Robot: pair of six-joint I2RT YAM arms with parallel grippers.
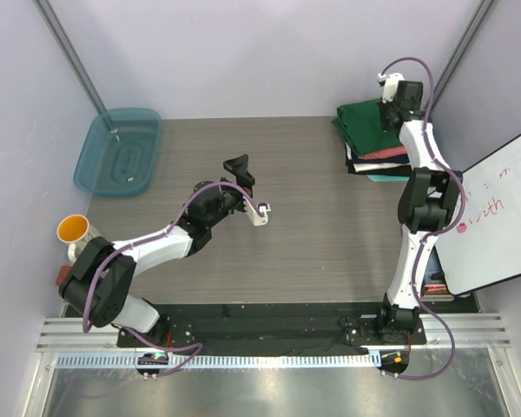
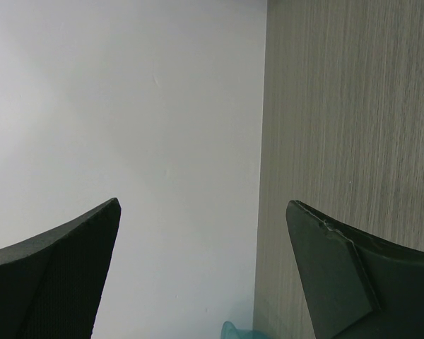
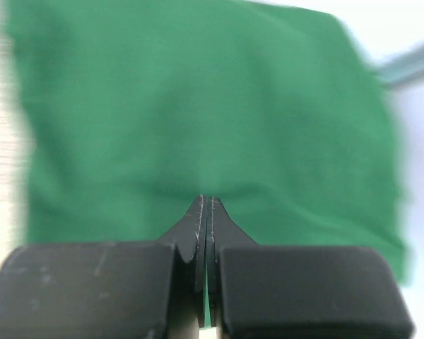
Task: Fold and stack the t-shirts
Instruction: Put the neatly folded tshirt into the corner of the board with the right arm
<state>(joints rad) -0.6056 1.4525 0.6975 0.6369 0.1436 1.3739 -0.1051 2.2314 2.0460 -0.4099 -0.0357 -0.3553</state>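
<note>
T-shirts lie stacked, dark green t-shirt smooth on top; my right pincer is closed, empty; my left pincer gapes wide, holding nothing.

Bright even light w/ soft shadows, top view sharp, green t-shirt blurry in right wrist view

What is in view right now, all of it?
Shirts: one folded stack, green on top, then coral, navy, white, black, teal; table's far right.
Tub: one, teal, far left.
Cup: one, orange, left edge.
Whiteboard: one, white with red writing, right side.
Table: one, grey wood grain.
Left gripper: open, empty, mid-table.
Right gripper: shut, at the green shirt.
</note>
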